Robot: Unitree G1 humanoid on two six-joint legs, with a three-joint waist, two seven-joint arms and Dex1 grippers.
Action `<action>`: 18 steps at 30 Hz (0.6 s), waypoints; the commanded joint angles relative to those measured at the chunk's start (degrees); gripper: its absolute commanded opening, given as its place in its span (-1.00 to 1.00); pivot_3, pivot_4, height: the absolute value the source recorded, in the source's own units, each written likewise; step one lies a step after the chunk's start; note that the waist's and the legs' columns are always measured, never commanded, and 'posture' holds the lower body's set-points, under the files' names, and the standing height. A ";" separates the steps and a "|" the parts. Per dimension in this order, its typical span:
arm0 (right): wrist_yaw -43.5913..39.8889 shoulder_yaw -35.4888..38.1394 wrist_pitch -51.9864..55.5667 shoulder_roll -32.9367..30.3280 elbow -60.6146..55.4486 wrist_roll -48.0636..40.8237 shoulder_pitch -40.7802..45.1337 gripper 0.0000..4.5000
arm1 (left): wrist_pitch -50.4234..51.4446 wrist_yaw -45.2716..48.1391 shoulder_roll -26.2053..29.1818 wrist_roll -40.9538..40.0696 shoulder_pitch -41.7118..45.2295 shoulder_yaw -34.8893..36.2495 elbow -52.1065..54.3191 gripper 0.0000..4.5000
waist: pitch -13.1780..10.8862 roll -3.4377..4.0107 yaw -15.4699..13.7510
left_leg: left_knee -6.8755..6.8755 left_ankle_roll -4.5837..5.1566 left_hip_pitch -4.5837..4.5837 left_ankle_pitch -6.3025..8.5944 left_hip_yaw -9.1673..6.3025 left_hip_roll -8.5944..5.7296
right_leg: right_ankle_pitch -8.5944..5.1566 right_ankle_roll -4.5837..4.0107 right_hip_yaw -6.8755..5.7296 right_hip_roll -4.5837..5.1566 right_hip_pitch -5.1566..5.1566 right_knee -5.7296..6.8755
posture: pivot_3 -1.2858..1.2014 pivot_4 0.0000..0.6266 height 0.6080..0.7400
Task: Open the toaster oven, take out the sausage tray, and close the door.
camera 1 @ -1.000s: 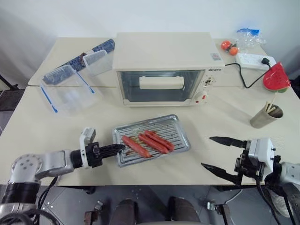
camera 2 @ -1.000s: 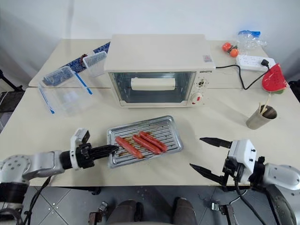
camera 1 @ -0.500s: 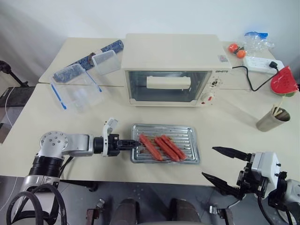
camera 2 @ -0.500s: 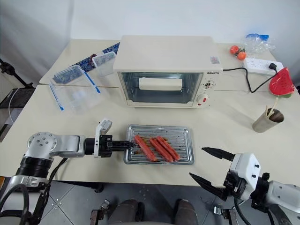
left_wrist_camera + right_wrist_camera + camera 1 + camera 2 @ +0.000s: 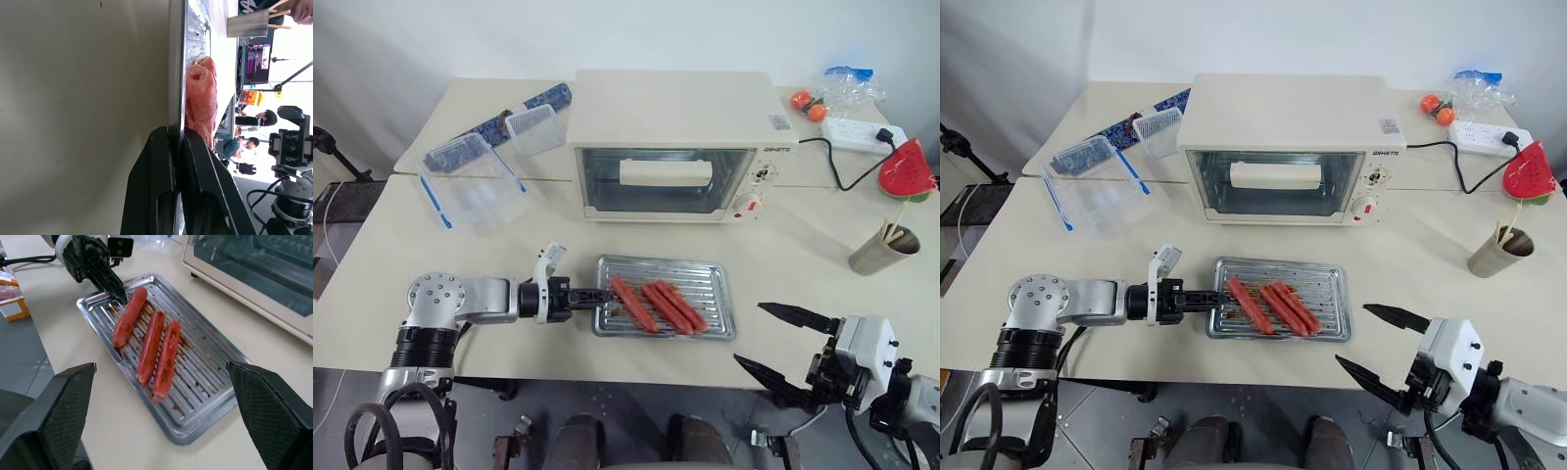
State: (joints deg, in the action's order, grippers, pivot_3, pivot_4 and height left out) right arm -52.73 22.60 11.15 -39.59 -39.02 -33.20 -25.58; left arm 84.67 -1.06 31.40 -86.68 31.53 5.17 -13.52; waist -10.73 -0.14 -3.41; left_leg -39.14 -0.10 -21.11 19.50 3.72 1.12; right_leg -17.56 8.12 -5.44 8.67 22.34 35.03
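I stood before two cream-topped tables (image 5: pixel 372 255) pushed together, a seam running between the far one and the near one. Behind them rose a plain white wall (image 5: pixel 431 39), evenly lit, with soft shade in its left corner. Under the near edge I saw grey floor tiles (image 5: pixel 1116 431) and a dark stand (image 5: pixel 960 147) at the left

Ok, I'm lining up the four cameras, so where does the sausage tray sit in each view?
Left eye: sausage tray on the table before the toaster oven.
Right eye: the same, lower centre.
Left wrist: edge-on rim between the left gripper fingers.
Right wrist: centre.
Shared landmark: the three sausages.
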 commanded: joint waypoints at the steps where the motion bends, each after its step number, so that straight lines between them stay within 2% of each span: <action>1: -0.47 -0.17 -0.53 -0.18 -0.25 -0.82 0.99 1.00 | -0.33 -2.77 -1.07 0.91 -1.19 2.35 1.72 -0.59 | 0.00 -0.01 0.40 | 0.00 0.00 0.00 0.00 -0.01 0.01 | 0.00 0.00 0.00 -0.01 0.00 0.01 | 0.03 -0.52 1.00; 6: -1.66 -1.62 -0.55 -0.55 1.54 -0.45 3.28 1.00 | -1.38 -1.32 -1.19 -3.98 -3.56 7.15 4.95 0.09 | 0.00 -0.07 0.83 | 0.01 -0.01 0.00 0.00 -0.01 0.04 | 0.00 0.00 0.01 -0.03 0.02 0.07 | 0.03 -0.52 1.00; 8: -2.08 -1.89 -0.63 -0.71 2.07 -0.40 3.82 1.00 | -1.68 0.20 0.02 -2.87 -4.93 8.16 6.39 0.37 | -0.01 -0.08 1.03 | 0.02 -0.02 -0.02 0.01 -0.05 0.06 | 0.00 0.00 0.02 -0.04 0.06 0.08 | 0.03 -0.52 1.00; 10: -2.82 -2.17 -0.76 -0.91 3.08 -0.52 4.69 1.00 | -2.52 4.26 3.37 0.47 -7.44 9.45 9.23 0.64 | -0.02 -0.11 1.71 | 0.02 -0.02 -0.03 0.01 -0.04 0.06 | 0.00 0.00 0.02 -0.06 0.07 0.06 | 0.03 -0.52 1.00; 12: -3.91 -2.52 -1.24 -1.10 4.23 -0.51 5.71 1.00 | -6.22 13.81 8.60 5.75 -10.98 10.53 13.52 0.91 | -0.02 -0.12 2.23 | 0.06 -0.03 -0.02 0.02 -0.02 0.08 | 0.00 0.00 0.04 -0.09 0.09 0.06 | 0.03 -0.52 1.00; 14: -5.37 -2.62 -2.57 -0.99 5.84 -0.50 7.13 1.00 | -17.43 30.37 14.86 15.01 -16.19 10.42 18.67 0.98 | -0.02 -0.11 2.71 | 0.15 -0.07 0.02 0.04 0.02 0.16 | -0.02 -0.04 0.08 -0.17 0.15 0.05 | 0.03 -0.52 1.00; 18: -6.83 -2.30 -5.60 -0.53 10.37 -0.33 11.56 1.00 | -42.27 50.28 19.78 31.43 -23.77 13.09 17.27 0.98 | -0.03 -0.09 2.79 | 0.19 -0.10 -0.01 0.06 0.28 0.18 | -0.06 -0.11 0.07 -0.19 0.21 -0.27 | 0.03 -0.52 1.00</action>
State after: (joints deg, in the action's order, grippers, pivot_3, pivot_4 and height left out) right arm -58.71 19.08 7.83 -40.11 -29.05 -33.08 -14.45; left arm 50.85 41.22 49.45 -60.68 9.41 16.19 3.74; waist -10.75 -0.23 -0.62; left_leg -38.96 -0.20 -21.15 19.56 4.00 1.30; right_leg -17.62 8.00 -5.38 8.49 22.54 34.74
